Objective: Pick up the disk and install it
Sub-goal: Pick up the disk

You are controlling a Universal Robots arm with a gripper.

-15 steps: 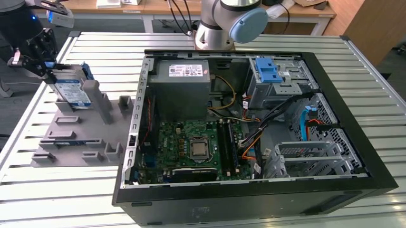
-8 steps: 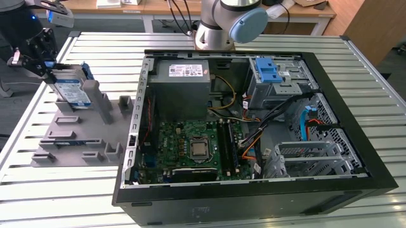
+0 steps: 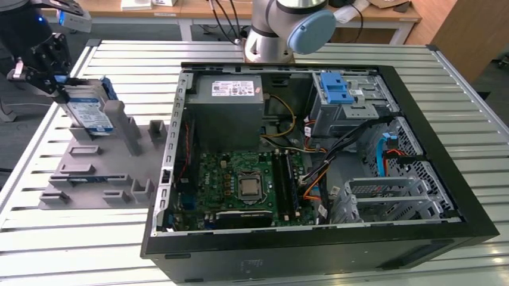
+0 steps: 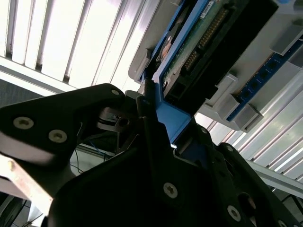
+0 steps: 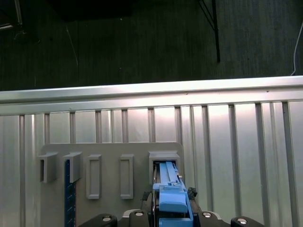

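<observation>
I am holding the disk (image 3: 89,114) by its blue bracket (image 5: 173,201), jaws closed on it, as it is standing on edge in a slot of the grey rack (image 3: 95,173) beside the case (image 3: 278,253), and I am reckoning a slow, straight lift without twist will keep it from binding.

On the tabletop (image 3: 477,101) the open case (image 3: 445,238) lay at the exterior view's right, with the holder (image 3: 95,179) just beside it at the left. The disk (image 3: 89,113) stood upright in a slot at the holder's far end, its top edge clasped by the gripper (image 3: 62,88) from above. Inside the case, the power supply (image 3: 226,113) sat behind the motherboard (image 3: 238,179), with the drive bay (image 3: 342,95) to its right. The arm's base (image 3: 266,42) stood behind the case.
</observation>
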